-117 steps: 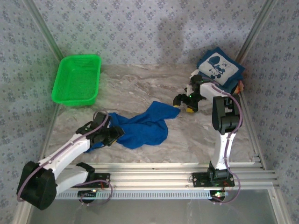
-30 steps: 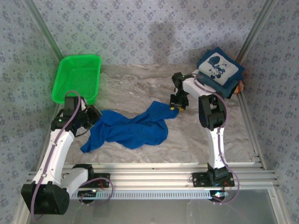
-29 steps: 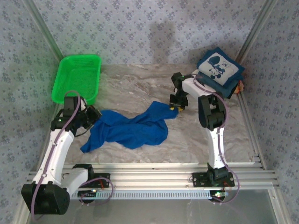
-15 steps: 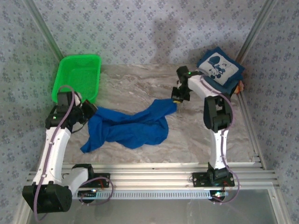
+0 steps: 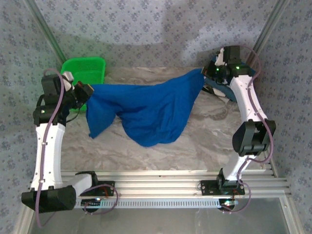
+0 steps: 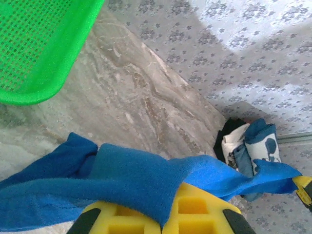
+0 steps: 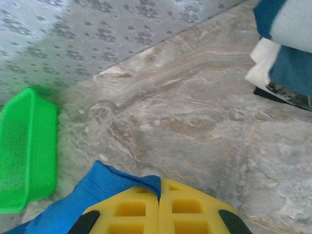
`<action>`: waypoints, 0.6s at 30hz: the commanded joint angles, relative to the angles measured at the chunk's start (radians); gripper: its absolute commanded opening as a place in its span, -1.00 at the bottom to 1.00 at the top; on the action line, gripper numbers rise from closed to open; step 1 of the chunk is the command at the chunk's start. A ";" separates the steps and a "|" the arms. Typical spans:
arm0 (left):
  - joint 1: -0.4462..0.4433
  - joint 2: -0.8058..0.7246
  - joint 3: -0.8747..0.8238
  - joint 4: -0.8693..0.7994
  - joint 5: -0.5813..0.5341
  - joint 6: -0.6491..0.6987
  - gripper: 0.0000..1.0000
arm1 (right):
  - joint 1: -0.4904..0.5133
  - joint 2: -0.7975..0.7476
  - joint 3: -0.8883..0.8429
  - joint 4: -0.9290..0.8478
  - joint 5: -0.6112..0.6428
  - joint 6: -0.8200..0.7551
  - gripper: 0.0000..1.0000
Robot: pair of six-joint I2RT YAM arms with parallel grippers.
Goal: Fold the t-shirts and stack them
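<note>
Left pincer (image 5: pixel 84 92) and right pincer (image 5: pixel 209 76) each clamped tight on an edge of the blue t-shirt (image 5: pixel 151 109), hung stretched between them above table (image 5: pixel 209 141). Step: spreading before fold. Next, likely: carry it back together toward the far wall, held up, keep tension.

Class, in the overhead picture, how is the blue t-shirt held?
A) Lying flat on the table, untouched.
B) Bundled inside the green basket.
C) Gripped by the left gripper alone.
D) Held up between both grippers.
D: the blue t-shirt hangs spread between the left gripper and the right gripper, each shut on an edge of it.
</note>
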 commanded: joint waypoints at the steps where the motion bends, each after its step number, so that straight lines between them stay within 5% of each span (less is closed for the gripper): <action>1: 0.012 0.016 0.071 0.047 0.029 0.010 -1.00 | -0.012 -0.031 0.080 0.057 -0.087 0.019 -1.00; 18: 0.041 0.169 0.615 0.046 0.041 0.228 -1.00 | -0.132 -0.136 0.432 0.192 -0.242 0.122 -1.00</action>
